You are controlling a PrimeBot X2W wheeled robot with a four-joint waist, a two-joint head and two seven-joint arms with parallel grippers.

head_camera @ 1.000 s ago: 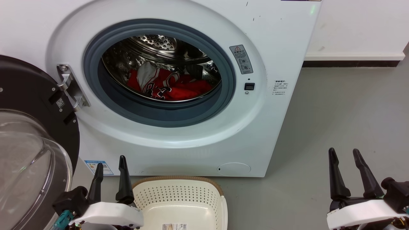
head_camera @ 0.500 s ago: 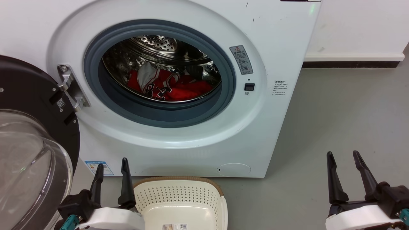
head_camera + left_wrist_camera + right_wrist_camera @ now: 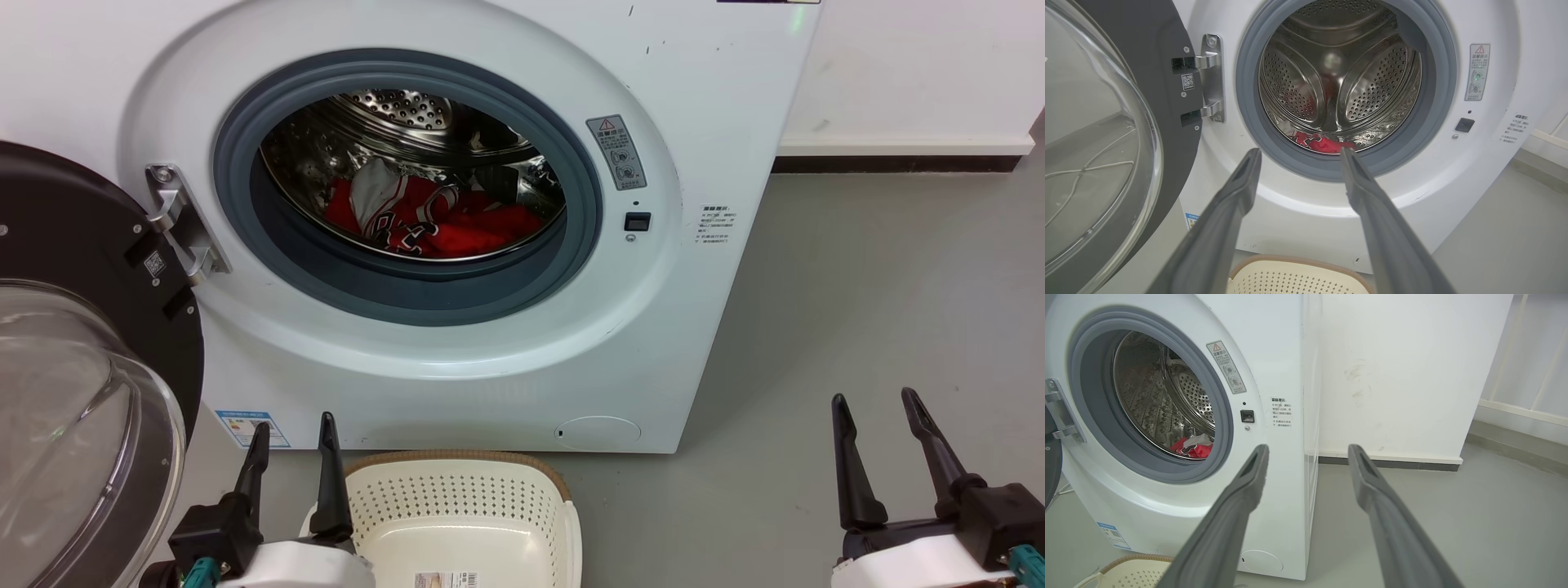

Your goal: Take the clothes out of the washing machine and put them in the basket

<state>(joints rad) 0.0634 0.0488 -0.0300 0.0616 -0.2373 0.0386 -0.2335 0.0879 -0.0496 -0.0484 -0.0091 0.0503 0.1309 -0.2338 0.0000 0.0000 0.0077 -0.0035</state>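
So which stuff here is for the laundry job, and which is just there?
For the job: clothes, washing machine, basket.
Just there: warning sticker, blue label, dark skirting.

Red clothes (image 3: 457, 224) lay bunched low in the steel drum of the white washing machine (image 3: 718, 106), door open; the cream basket (image 3: 457, 498) sat empty just below.

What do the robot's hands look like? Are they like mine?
Not really. The left gripper and right gripper each have just two long, dark fingers tapering to points. They stick out of a black block on a white shell, with a little teal plug by the wrist.
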